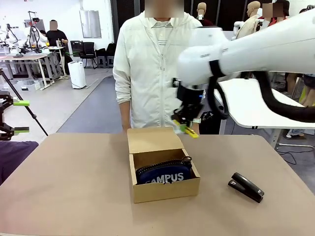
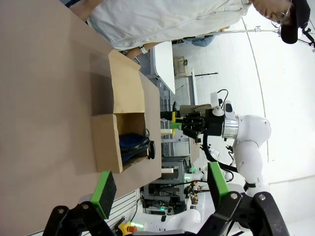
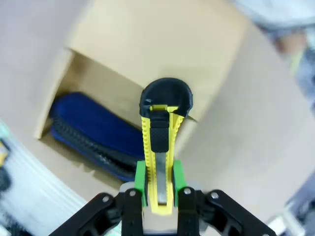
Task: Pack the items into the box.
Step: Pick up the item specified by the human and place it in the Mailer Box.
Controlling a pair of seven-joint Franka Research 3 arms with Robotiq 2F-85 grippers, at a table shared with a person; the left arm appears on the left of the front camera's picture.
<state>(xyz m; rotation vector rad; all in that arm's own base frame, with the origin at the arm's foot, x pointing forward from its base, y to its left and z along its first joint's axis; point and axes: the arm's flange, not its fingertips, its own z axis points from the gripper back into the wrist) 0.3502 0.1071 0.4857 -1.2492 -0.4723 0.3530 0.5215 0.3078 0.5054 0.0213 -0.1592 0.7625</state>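
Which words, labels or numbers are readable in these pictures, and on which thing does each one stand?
"CAMPUS": white letters on the pouch, which lies in the box.
No print can be read on the box, the knife or the stapler.

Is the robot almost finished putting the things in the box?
Nearly. Done: the navy CAMPUS pouch lies inside the open cardboard box. In hand: the right gripper holds the yellow-and-black utility knife between its fingers, in the air by the box's open flap. Left to do: lower the knife into the box and let go. The left gripper is open, off to the side.
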